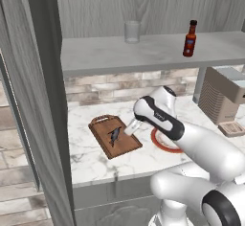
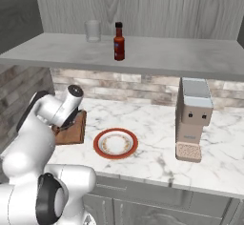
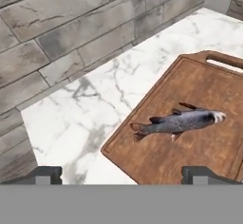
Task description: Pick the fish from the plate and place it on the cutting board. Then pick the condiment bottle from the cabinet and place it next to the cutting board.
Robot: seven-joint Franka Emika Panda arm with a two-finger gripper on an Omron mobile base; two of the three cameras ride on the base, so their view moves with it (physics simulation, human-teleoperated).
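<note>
The small dark grey fish [image 3: 178,122] lies flat on the brown wooden cutting board [image 3: 199,90], near the board's middle [image 1: 114,135]. My gripper [image 3: 122,174] hovers just above the board's edge [image 1: 130,128], open, with nothing between its two dark fingertips [image 3: 45,173]. The orange-rimmed plate [image 2: 116,143] sits bare on the counter to the right of the board [image 2: 74,131]; my arm covers part of the plate [image 1: 160,146] in the left base view. The red-brown condiment bottle [image 1: 190,39] stands upright on the cabinet's marbled shelf [image 1: 119,52], right of centre [image 2: 118,42].
A clear drinking glass [image 1: 132,31] stands on the shelf to the left of the bottle. A boxy coffee machine [image 2: 193,119] occupies the counter to the right of the plate. A tall grey side panel [image 1: 43,100] borders the counter on the left, with a stone-tile wall [image 3: 71,33] behind.
</note>
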